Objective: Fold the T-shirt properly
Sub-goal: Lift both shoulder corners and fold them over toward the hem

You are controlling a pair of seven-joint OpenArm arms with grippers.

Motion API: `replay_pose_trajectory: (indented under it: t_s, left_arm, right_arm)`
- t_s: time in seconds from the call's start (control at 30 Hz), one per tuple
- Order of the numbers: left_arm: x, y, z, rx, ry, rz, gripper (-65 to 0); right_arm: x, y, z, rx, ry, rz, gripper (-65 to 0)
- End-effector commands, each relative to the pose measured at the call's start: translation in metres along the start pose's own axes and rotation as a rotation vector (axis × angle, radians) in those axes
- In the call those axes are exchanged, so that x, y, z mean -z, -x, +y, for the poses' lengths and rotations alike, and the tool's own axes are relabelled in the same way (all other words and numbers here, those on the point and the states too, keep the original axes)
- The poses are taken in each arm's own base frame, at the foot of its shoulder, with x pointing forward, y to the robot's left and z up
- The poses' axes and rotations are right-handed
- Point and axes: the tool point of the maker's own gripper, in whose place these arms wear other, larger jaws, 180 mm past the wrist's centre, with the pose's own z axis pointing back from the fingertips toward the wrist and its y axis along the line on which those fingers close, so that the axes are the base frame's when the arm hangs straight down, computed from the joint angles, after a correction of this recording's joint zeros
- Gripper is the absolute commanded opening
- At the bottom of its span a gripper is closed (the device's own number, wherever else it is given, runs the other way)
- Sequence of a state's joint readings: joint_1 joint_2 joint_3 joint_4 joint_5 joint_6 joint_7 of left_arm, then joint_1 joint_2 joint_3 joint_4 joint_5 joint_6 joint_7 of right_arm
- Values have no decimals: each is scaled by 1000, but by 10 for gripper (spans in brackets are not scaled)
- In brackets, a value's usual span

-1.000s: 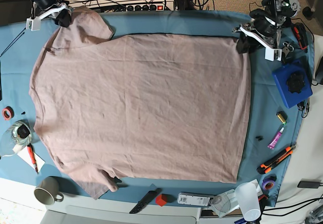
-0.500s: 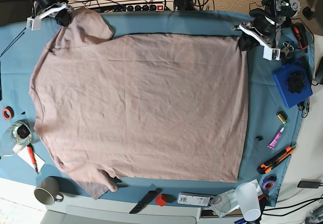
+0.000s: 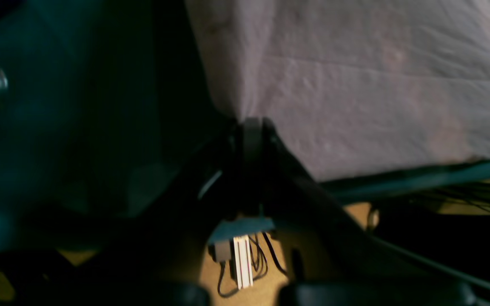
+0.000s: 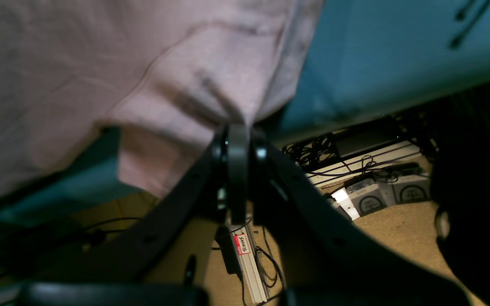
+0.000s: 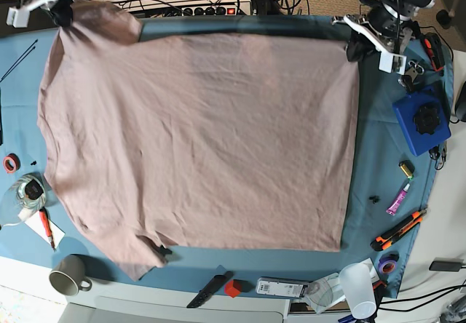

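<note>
While both pincers pinch T-shirt (image 5: 196, 141) corners, blue-teal table cloth (image 5: 378, 156) beneath, tools along edges, cables behind

You're in a robotics lab: blue-clothed table (image 5: 386, 156), power strip (image 5: 207, 10) and cables beyond its far edge, utility knife (image 5: 397, 228) and tape roll (image 5: 10, 164) along its sides.

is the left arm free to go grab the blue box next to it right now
Probably not yet. The blue box lies uncovered just below the left gripper, but that gripper is shut on the T-shirt corner and would have to let go first.
</note>
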State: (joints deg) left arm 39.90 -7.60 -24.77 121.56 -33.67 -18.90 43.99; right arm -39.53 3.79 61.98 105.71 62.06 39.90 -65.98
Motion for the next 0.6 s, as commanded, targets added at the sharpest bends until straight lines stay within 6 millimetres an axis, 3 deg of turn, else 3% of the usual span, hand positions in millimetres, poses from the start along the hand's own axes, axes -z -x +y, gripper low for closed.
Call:
replay_pose_trajectory:
  t_s: [0.0,0.23,0.43,0.57]
  left_arm:
    - [-5,-5,-2,9,2,-20,-650]
    - [-19,18,-6,6,-3,55,-650]
    - [-29,13,-14,33,0,52,-650]
    - [-30,12,-6,14,-45,53,-650]
  right_arm:
    - [-11,-9,-3,-13,6,-25,-650]
    - [-36,-9,-10,25,8,-30,-650]
    - [-35,-19,-10,7,0,-50,-650]
    - [-32,-26,-11,-10,0,-60,-650]
